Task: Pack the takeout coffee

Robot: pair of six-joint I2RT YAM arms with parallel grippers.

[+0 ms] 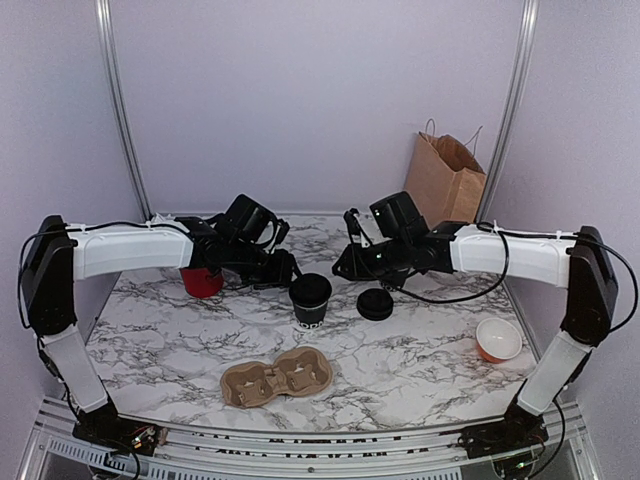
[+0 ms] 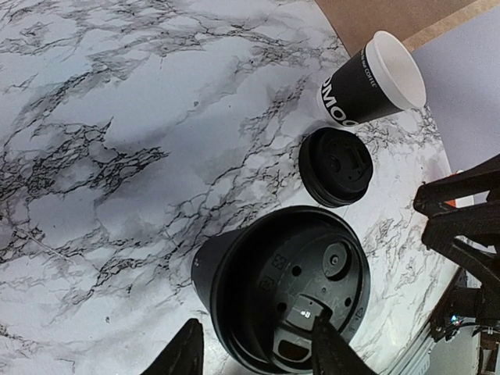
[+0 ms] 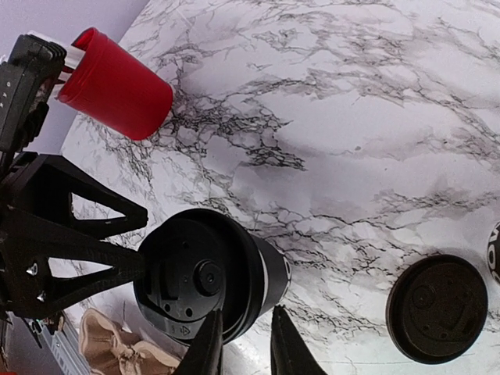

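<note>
The takeout coffee (image 1: pixel 311 298) is a small black paper cup with a round black lid on it, standing upright mid-table. It also shows in the left wrist view (image 2: pixel 281 289) and in the right wrist view (image 3: pixel 207 273). My left gripper (image 1: pixel 284 270) (image 2: pixel 254 353) is open just left of and above the cup, one finger over the lid. My right gripper (image 1: pixel 341 265) (image 3: pixel 246 349) hovers at the cup's right side, its jaws only narrowly apart and holding nothing. A loose black lid (image 1: pixel 375 303) (image 2: pixel 336 166) (image 3: pixel 436 308) lies to the right of the cup.
A second black cup (image 2: pixel 371 78), unlidded and white inside, stands beyond the loose lid. A red cup (image 1: pixel 203 281) (image 3: pixel 117 83) is at the left. A cardboard cup carrier (image 1: pixel 277 378) lies near the front. An orange bowl (image 1: pixel 498 340) and a brown paper bag (image 1: pixel 445 180) are on the right.
</note>
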